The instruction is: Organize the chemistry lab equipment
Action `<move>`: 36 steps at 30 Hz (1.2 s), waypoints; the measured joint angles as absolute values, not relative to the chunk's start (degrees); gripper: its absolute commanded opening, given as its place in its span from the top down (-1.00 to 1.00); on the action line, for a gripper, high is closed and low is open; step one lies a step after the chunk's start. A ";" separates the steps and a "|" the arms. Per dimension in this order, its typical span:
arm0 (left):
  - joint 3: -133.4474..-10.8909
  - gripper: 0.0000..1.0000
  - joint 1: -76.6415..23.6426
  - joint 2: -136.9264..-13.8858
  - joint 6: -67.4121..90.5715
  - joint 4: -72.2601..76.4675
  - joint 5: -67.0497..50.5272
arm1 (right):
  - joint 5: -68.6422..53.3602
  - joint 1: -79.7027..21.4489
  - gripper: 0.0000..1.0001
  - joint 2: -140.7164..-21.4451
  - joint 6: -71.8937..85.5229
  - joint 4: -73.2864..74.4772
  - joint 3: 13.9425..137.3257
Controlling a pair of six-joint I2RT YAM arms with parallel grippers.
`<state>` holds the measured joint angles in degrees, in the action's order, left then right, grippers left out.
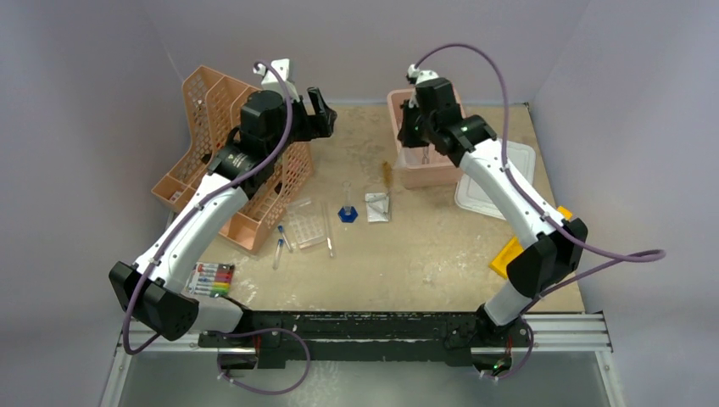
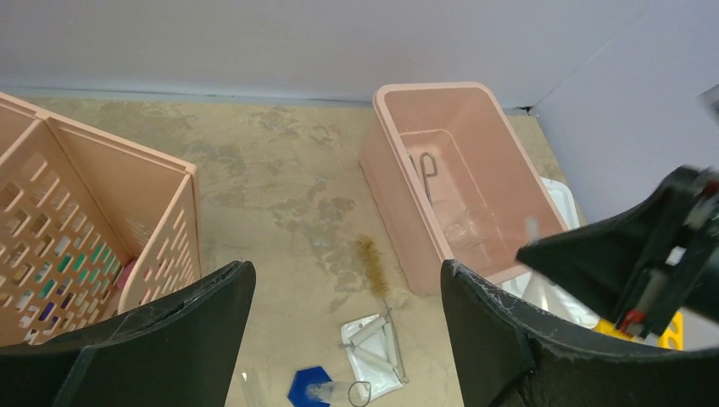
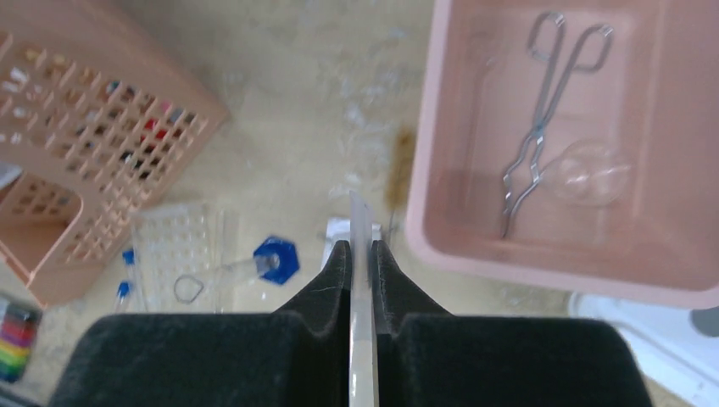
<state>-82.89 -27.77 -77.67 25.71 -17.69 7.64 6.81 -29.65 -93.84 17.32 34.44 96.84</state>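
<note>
1. At the far left stood the orange perforated file organiser (image 1: 227, 174). The left claw (image 2: 346, 271) hung above the back of the table (image 1: 424, 254), spread wide and holding nothing.
2. Toward the middle, much looked undone to me. These things lay loose on the table:
   - the clear plastic tube rack (image 1: 307, 225), with the small blue-capped tubes (image 1: 280, 246) just beside it
   - the clear flask with the blue hexagonal base (image 1: 347, 210)
   - the brown bristle brush (image 2: 371, 267)
   - the small white packet (image 2: 373, 348)
3. Further right, the right claw (image 3: 360, 250) was pinched tight on a thin clear flat piece (image 3: 359, 216). Its tip pointed close to the left wall of the pink plastic bin (image 3: 421, 212).
4. Inside that bin lay the metal scissors-like forceps (image 3: 540, 134), with the round clear dish (image 3: 589, 174) touching its tips. I judged those two sorted and the flat piece next.
5. The views showed different things:
   - Only the right wrist view showed the bin's contents and the grip on the flat piece plainly.
   - From above, the arm hid them.
   - The left wrist view showed the forceps only faintly.
</note>
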 measured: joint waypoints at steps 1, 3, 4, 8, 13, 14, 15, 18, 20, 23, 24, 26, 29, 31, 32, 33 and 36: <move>-82.91 -0.61 -27.77 -77.67 25.69 -17.69 7.94 | 6.79 -28.58 0.96 -93.69 16.64 33.71 98.02; -82.94 -0.61 -27.77 -77.67 25.67 -17.67 8.69 | 6.76 -26.30 0.96 -93.89 15.31 32.62 99.83; -82.94 -0.61 -27.77 -77.67 25.65 -17.67 8.93 | 6.76 -25.43 0.96 -94.19 14.87 32.40 100.47; -82.94 -0.61 -27.77 -77.67 25.65 -17.61 9.47 | 6.13 -20.99 0.96 -98.19 12.58 30.59 104.14; -83.15 -0.61 -27.77 -78.26 25.69 -17.10 9.41 | 3.29 -16.29 0.95 -106.80 10.04 25.98 105.54; -83.18 -0.60 -27.77 -78.48 25.71 -16.91 9.37 | 2.79 -15.73 0.94 -108.36 9.80 25.58 105.54; -83.26 -0.61 -27.77 -78.81 25.71 -16.82 9.21 | 1.85 -15.00 0.94 -110.34 9.50 25.08 105.54; -83.40 -0.61 -27.77 -79.88 25.80 -16.43 8.23 | 0.01 -13.61 0.93 -115.68 8.99 24.47 105.54; -83.40 -0.61 -27.77 -80.64 25.91 -15.92 7.44 | -1.28 -13.08 0.92 -118.43 8.93 24.47 105.51; -83.44 -0.61 -27.77 -81.65 25.91 -15.46 6.55 | -3.66 -13.06 0.91 -120.53 9.08 24.45 105.36; -83.50 -0.61 -27.77 -82.00 25.91 -15.46 6.31 | -4.51 -13.13 0.90 -120.79 9.23 24.43 105.36; -83.83 -0.60 -27.77 -82.70 25.91 -15.46 6.13 | -5.78 -13.13 0.88 -120.86 9.52 24.45 105.36; -84.38 -0.61 -27.77 -83.46 25.91 -15.46 6.13 | -6.79 -13.28 0.84 -120.90 9.82 24.16 105.34; -84.77 -0.61 -27.77 -83.83 25.91 -15.46 6.13 | -7.11 -13.37 0.83 -121.19 9.98 24.03 105.23; -84.97 -0.61 -27.77 -83.99 25.89 -15.46 6.09 | -7.14 -13.39 0.82 -121.51 10.02 23.99 105.23; -85.17 -0.61 -27.77 -84.14 25.91 -15.46 6.02 | -7.20 -13.39 0.82 -121.86 10.04 23.94 105.21; -85.69 -0.61 -27.77 -84.55 25.91 -15.46 5.96 | -7.27 -13.39 0.79 -123.35 10.39 23.64 104.99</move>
<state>-85.69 -27.77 -84.55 25.91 -15.46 5.96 -7.27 -13.39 -123.35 10.39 23.64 104.99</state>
